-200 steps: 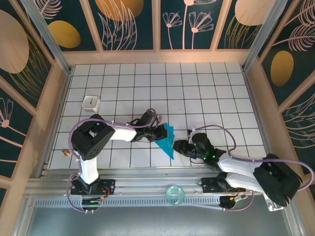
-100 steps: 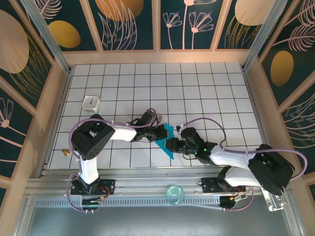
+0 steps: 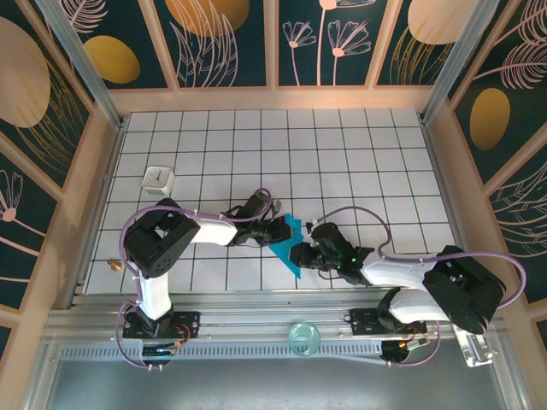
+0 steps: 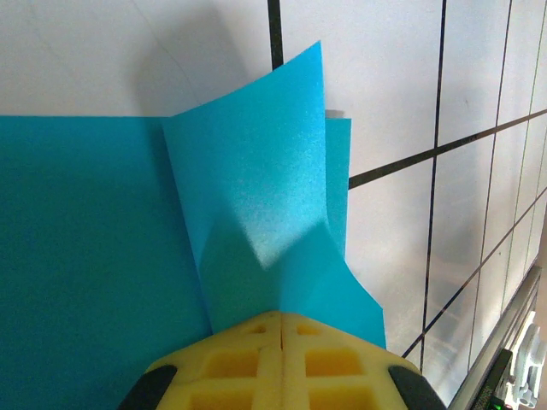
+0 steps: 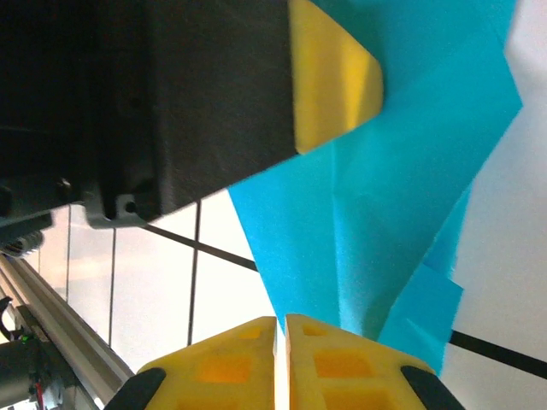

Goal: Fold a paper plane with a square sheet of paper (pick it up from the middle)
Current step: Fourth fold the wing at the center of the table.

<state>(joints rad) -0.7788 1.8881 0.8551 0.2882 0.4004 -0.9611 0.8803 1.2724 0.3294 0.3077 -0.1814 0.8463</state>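
The square sheet of paper, teal-blue, is folded into a narrow pointed shape with raised flaps near the table's front middle. My left gripper reaches in from the left and is shut on its far end. In the left wrist view the yellow pads meet on a teal fold. My right gripper comes from the right at the near point. Its yellow jaws are still closing, a narrow gap between them, at the paper's tip. The left gripper's pad presses the paper above.
A small white cube sits at the back left of the white grid table. A clear green ring lies on the front rail. A small brown item rests by the left wooden wall.
My right gripper moved left to the paper's near point and narrowed its jaws there. The left gripper kept its hold and place.
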